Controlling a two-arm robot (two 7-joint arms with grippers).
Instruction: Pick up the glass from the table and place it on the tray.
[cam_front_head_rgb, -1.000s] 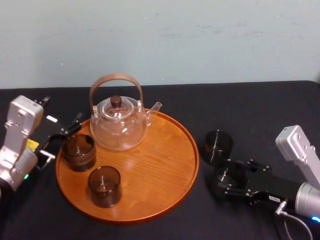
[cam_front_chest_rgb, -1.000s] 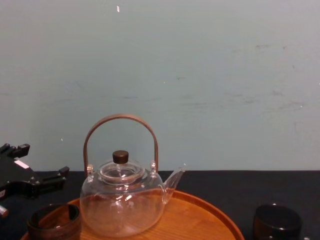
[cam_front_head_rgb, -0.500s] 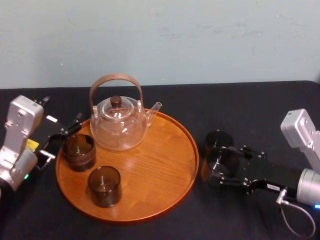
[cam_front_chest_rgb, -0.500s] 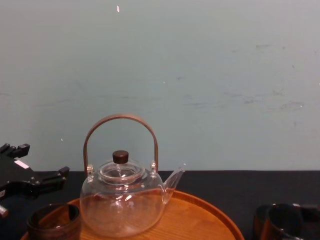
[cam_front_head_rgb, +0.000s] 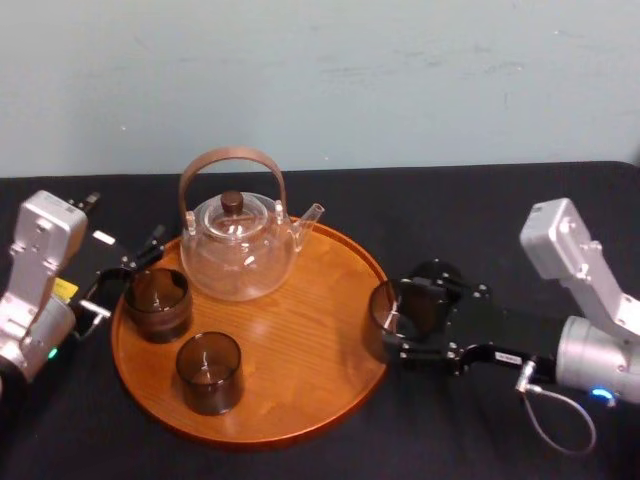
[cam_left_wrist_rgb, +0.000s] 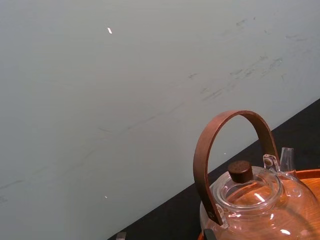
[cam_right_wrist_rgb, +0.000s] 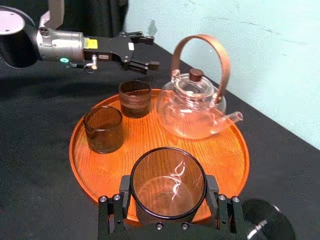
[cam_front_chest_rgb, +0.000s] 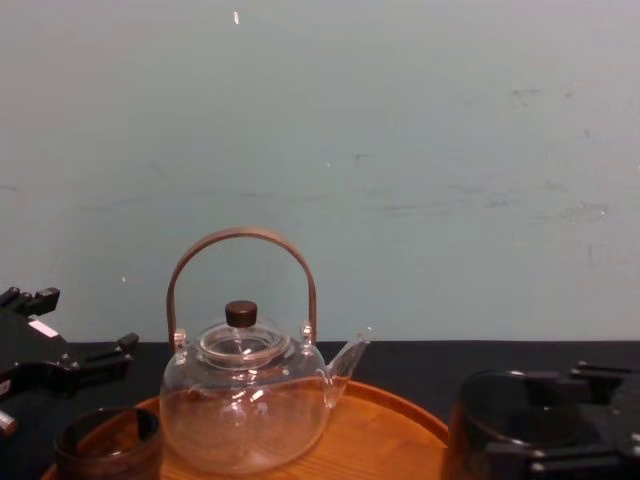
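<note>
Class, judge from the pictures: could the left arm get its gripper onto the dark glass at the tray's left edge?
Probably yes. The left gripper sits open just beside the left-edge glass, nothing between them; the teapot stands behind it, and the right gripper holds a second glass at the tray's opposite rim.

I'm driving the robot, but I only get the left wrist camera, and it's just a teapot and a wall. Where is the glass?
Observer: The right gripper is shut on the glass, at the right rim of the tray.
Operator: Is anything else on the tray?
Observer: Yes, two more dark ones on its left half, by the teapot: the back glass and the front glass.
Operator: What's my left gripper doing?
Observer: The left gripper sits open just off the tray's left edge, near the back glass, holding nothing.
</note>
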